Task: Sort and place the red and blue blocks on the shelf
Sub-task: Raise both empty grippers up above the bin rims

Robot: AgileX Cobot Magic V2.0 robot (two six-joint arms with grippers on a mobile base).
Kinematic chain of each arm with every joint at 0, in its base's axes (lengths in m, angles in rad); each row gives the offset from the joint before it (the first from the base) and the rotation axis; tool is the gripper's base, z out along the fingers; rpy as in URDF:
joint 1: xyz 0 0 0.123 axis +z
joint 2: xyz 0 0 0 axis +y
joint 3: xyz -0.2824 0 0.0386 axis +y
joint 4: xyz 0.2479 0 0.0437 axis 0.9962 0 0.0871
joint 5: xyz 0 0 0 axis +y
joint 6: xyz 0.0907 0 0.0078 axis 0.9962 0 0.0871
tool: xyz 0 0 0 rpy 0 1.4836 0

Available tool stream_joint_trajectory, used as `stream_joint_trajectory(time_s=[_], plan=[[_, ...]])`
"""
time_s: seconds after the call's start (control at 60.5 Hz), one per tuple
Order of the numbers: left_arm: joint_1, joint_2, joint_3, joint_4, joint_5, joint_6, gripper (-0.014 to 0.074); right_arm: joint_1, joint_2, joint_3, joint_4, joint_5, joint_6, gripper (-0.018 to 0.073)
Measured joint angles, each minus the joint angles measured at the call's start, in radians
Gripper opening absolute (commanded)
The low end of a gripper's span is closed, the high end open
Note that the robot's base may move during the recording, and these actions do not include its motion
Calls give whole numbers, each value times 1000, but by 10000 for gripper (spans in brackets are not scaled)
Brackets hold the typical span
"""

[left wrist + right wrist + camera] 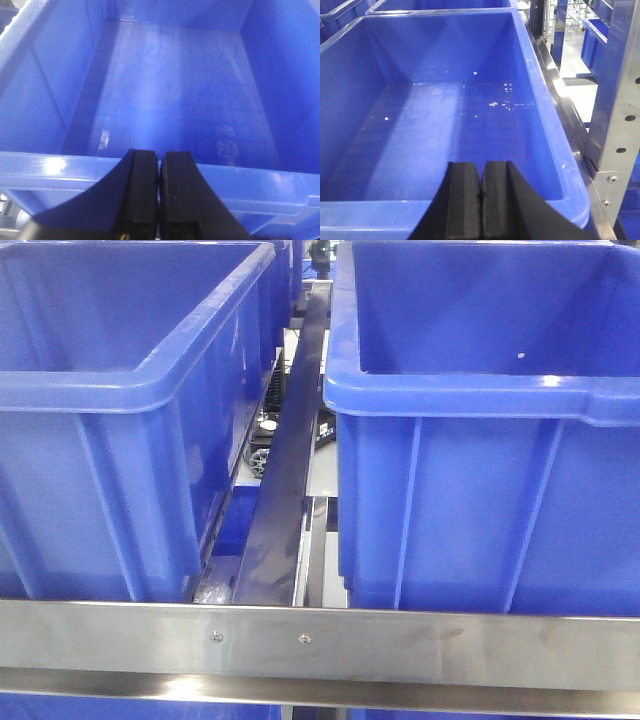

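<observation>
Blocks, red or blue, appear in no view. Left gripper, black fingers pressed together on nothing, sits at bottom centre over the near rim of a large dark-blue plastic bin. Right gripper, likewise clenched bare, hovers bottom centre over another dark-blue bin beside a perforated steel shelf post.

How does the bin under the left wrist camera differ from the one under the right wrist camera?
The left bin has a smeared, scuffed floor with a pale label patch near its front wall; the right bin has a cleaner floor dotted with small white specks. A metal shelf upright stands beside the right bin; none shows beside the left bin. Both are dark blue and hold no blocks. The left gripper and right gripper are shut.
</observation>
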Motion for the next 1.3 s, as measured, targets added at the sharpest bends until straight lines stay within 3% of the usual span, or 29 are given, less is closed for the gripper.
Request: stream_joint_trajectory(time_s=[0.793,1.057,1.305], plan=[[0,0,0,0,-1,0,134,0,-58,11,1,5,0,47],[0,-2,0,0,-3,0,134,0,-166,146,1,-10,0,47],[0,-2,0,0,-3,0,134,0,-166,265,19,-110,0,47]])
